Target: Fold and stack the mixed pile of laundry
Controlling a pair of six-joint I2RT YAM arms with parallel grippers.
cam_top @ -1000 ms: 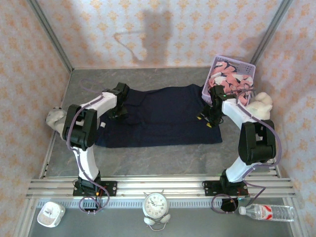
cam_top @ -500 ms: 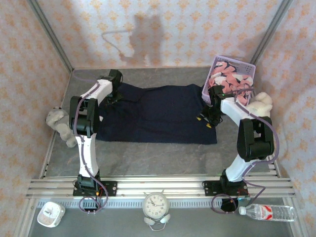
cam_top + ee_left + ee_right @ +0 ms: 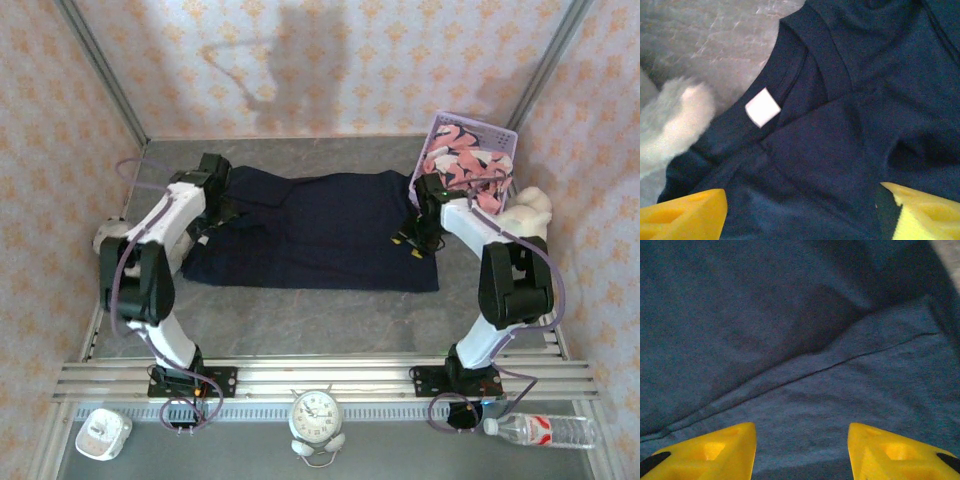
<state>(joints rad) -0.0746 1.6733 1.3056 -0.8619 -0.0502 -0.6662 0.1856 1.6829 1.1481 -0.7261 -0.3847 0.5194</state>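
- My left gripper (image 3: 802, 220) hangs over the neckline end of the navy garment (image 3: 320, 225). Its yellow fingers (image 3: 685, 215) sit in the two lower corners of the left wrist view, spread wide, with nothing clamped between them.
- Between those fingers I see only loose, rumpled navy cloth. The collar band, with a small white label (image 3: 762, 106), lies up and left of centre.
- A white plush toy (image 3: 670, 125) pokes in at the left edge of that view, touching the collar's edge, with grey table (image 3: 715, 30) above it.
- My right gripper (image 3: 799, 440) is parted too. Its fingers are at the bottom of the right wrist view, and flat navy fabric with a stitched seam runs diagonally between and above them, not pinched.
- From the top camera, the navy garment lies spread across the middle of the table, my left arm at its left end and my right arm at its right end.
- The salmon-pink printed garment (image 3: 462, 160) is heaped in the lavender basket (image 3: 508, 133) at the upper right, just beyond my right arm.
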